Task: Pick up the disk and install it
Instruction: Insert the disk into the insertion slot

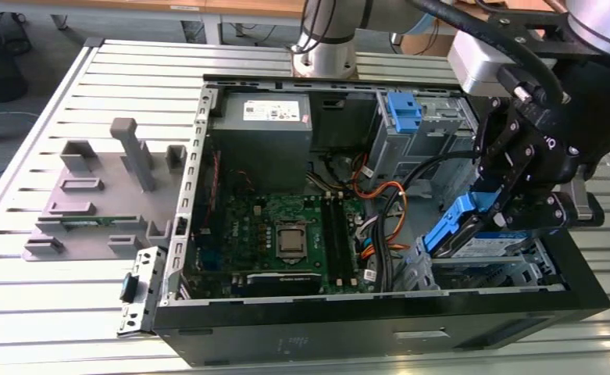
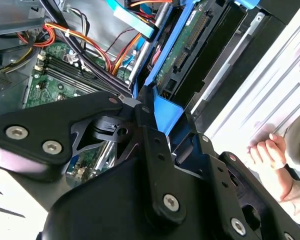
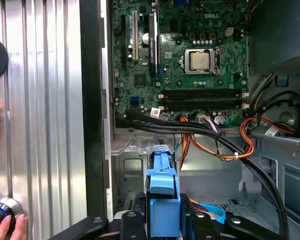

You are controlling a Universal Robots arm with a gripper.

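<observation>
— Letting go of the disk [image 1: 487, 247] by its blue rail, with it tilted at the drive bay [image 1: 523, 269] in the case's corner. Likely to jam?
— Could catch on the bay's edge if pushed in aslant. Further in, black cables [image 3: 190, 131] and orange wires [image 3: 184, 142] near: risk of snagging. Motherboard [image 3: 170, 75] beyond, well apart.

Bright, even light; glare on the metal table [image 1: 65, 312], shadow inside the case [image 1: 388, 332].

An open computer case [image 1: 388, 332] is laid on the surface [image 1: 127, 58]; a grey rack [image 1: 91, 199] is set by the edge at the exterior view's left.
</observation>
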